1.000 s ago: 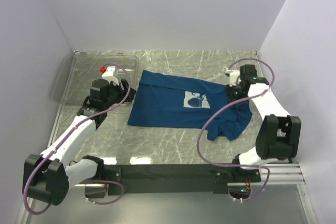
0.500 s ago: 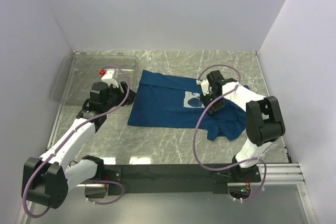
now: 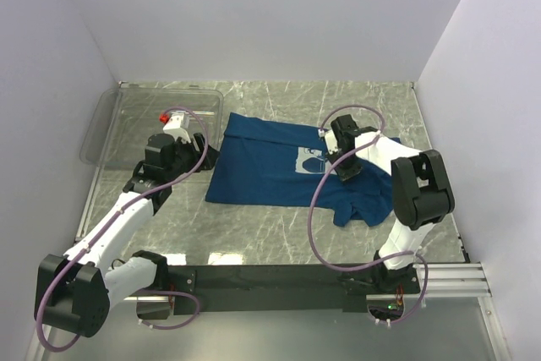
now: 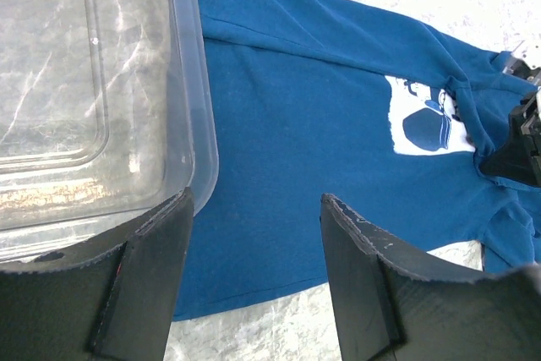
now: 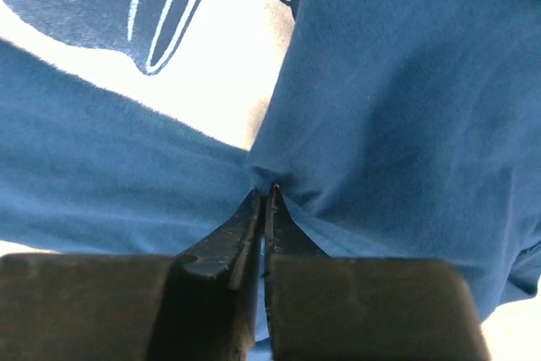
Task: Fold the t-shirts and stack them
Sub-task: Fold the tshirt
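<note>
The t-shirt (image 3: 262,171) was spread across the middle of the table (image 3: 270,238), its long axis running left to right. A fold by the right edge of its print was pinched in the fully closed right gripper (image 5: 264,192). The left gripper (image 4: 254,200) was held wide open and empty over the shirt's left edge, just beside the clear bin (image 4: 199,124); open room for folding was judged to lie on the near side.

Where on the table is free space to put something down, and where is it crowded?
Free: the bare table between the t-shirt's near hem and the arms' bases, and the strip between the shirt and the back wall. Crowded: between the bin and the shirt, where the open left hand is, and the right side, where the right hand pinches cloth.
</note>
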